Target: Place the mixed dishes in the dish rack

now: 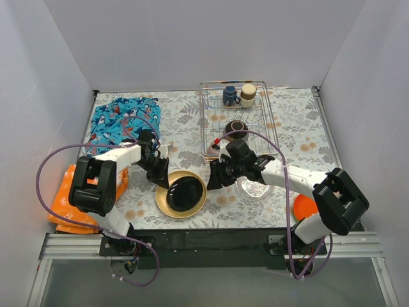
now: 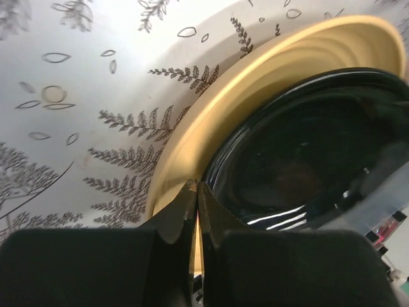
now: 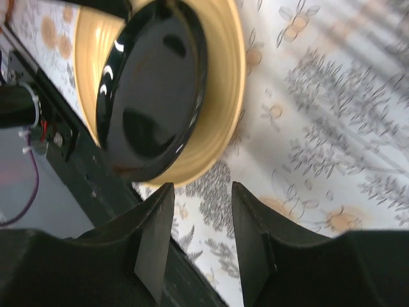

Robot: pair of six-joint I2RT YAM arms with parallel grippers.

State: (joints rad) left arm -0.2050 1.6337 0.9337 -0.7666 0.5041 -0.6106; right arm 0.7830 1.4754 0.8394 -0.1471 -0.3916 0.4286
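The black plate [image 1: 185,192] lies stacked on the tan-yellow plate [image 1: 163,203] at the near centre of the worktop [image 1: 307,134]. The left gripper [image 1: 162,182], its arm bent low, sits fully closed at their left rim, gripping the black plate. The right gripper [image 1: 211,181] reaches in from the right, half open and empty. Only the top view shows the dish rack [image 1: 259,125] farther back, between plain grey walls [image 1: 192,38].

**A quick tally**

Three plates: one tan-yellow plate [image 1: 167,204], one black plate [image 1: 185,192], one orange plate [image 1: 303,206]. Two bowls: one dark brown bowl [image 1: 236,129], one clear glass bowl [image 1: 252,190]. One dark blue mug [image 1: 229,96]. One beige cup [image 1: 248,94]. One dish rack [image 1: 206,121]. Two cloths: one blue patterned cloth [image 1: 121,121], one orange cloth [image 1: 61,201].
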